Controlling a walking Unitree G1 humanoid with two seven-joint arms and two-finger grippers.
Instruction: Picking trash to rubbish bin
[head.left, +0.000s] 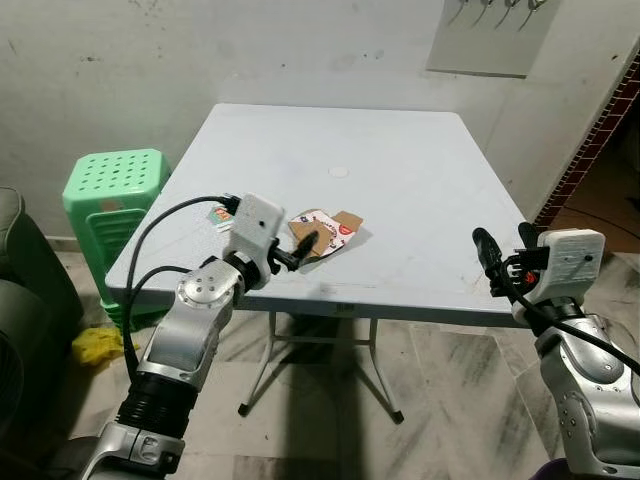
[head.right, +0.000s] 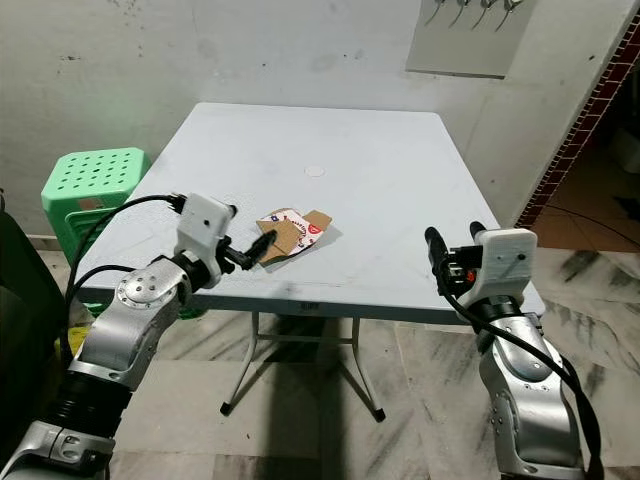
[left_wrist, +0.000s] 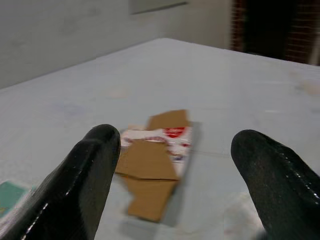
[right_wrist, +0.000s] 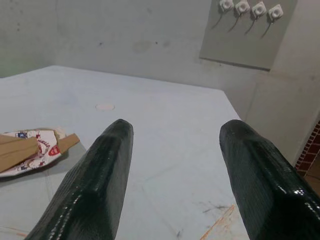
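A square, pale grey worktop (head.left: 400, 200) with a smooth, faintly scuffed surface stands on folding metal legs over a marbled tile floor (head.left: 330, 400). Beside its left edge sits a green plastic stool (head.left: 110, 185) with a perforated seat. Near the worktop's front edge lies the trash, a flattened cardboard carton (head.left: 322, 232), brown with red-and-white print. The left pincer (head.left: 303, 245) hovers at the carton, fingers spread wide on either side of it, not gripping. The right pincer (head.left: 503, 262) hangs off the worktop's right front corner, fingers wide apart. The right wrist view adds wall hooks (right_wrist: 247, 7).
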